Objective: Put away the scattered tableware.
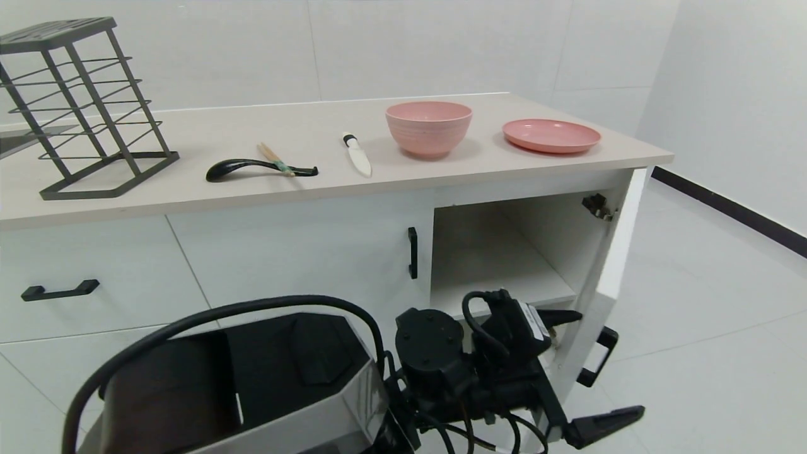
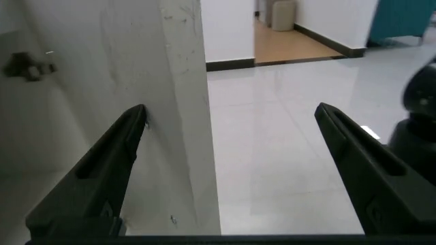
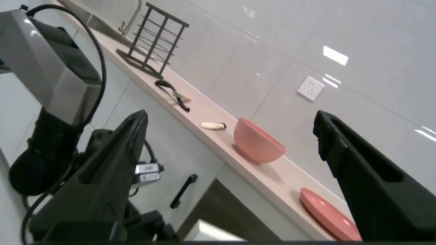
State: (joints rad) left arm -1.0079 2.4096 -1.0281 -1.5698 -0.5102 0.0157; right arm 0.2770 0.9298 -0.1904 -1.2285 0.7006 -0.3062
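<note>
Tableware lies along the counter (image 1: 208,135): a black ladle (image 1: 243,168), wooden chopsticks (image 1: 273,157), a white-bladed knife (image 1: 357,154), a pink bowl (image 1: 429,128) and a pink plate (image 1: 551,135). Low in front of the cabinet, my left gripper (image 1: 608,362) is open, its fingers on either side of the open cabinet door's (image 1: 606,265) free edge (image 2: 187,102). My right gripper (image 3: 230,122) is open and holds nothing; it is raised to one side, facing the counter, the bowl (image 3: 259,141) and the plate (image 3: 330,214).
A black wire rack (image 1: 82,107) stands at the counter's left end. The open cabinet compartment (image 1: 498,265) holds a bare shelf. A black handle (image 1: 599,356) sits on the door's outer face. Closed doors and a drawer fill the cabinet front on the left.
</note>
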